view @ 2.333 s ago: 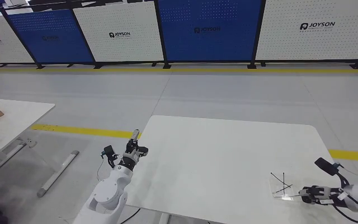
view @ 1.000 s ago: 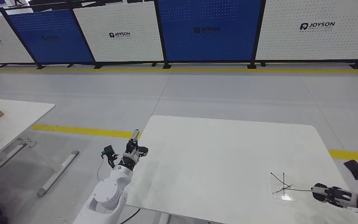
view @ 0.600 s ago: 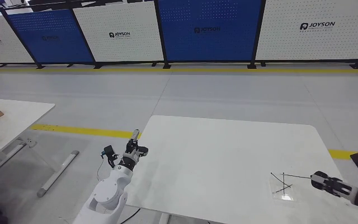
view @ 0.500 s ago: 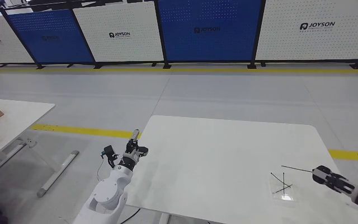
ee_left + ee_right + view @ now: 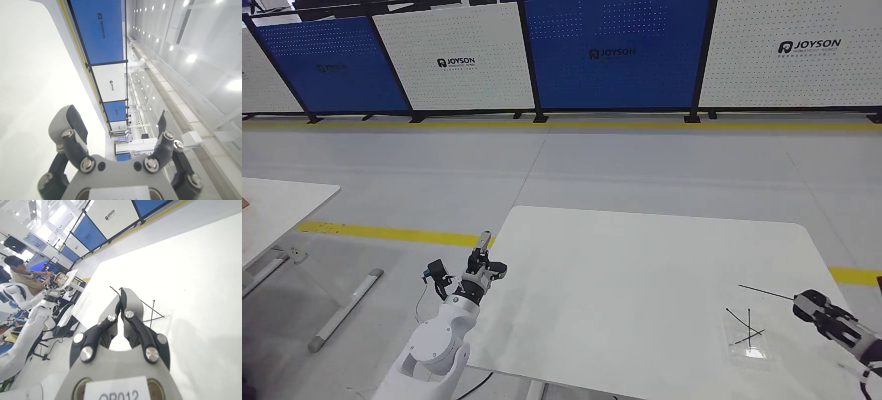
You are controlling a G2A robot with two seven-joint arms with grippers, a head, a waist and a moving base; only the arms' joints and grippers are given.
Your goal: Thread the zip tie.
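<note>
White counter (image 5: pixel 642 290) stands on a grey floor (image 5: pixel 542 170) before blue and white pegboard panels (image 5: pixel 617 50).

From the top, the right end effector (image 5: pixel 802 301) hangs over the counter's right edge. A black zip tie (image 5: pixel 764 292) juts from its tips toward the counter's middle, clear of the surface. Loose zip ties (image 5: pixel 749 326) lie crossed just beside it, nearer the robot. The left end effector (image 5: pixel 482 244) sits at the counter's left edge, well apart from all ties.

The left wrist view shows what the top cannot: that end effector's 2 fingers spread wide, nothing between them.

The right wrist view shows its fingers pressed together, pinching the zip tie, with a short end poking past the tips and the crossed ties lying flat beyond.
</note>
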